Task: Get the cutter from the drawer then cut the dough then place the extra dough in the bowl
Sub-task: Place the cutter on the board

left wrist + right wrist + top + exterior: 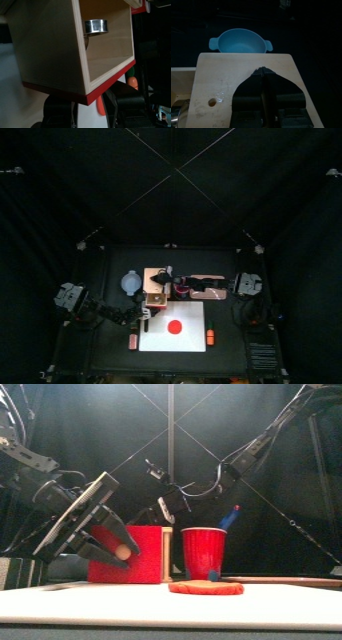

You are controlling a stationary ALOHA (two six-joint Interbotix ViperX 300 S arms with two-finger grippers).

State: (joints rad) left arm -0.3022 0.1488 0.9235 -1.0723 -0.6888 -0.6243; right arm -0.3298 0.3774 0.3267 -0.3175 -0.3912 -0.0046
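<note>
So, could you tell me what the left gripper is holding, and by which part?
The left gripper holds the wooden box's open drawer by its front knob.

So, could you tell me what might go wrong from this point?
1. The left gripper holds the drawer by its knob; pulling much further could draw it right out of the wooden box and spill the cutter.
2. The cutter sits deep inside the drawer, so the shut right gripper, over the box top, may struggle to reach it.
3. The red cup stands close beside the box and could be knocked.
</note>
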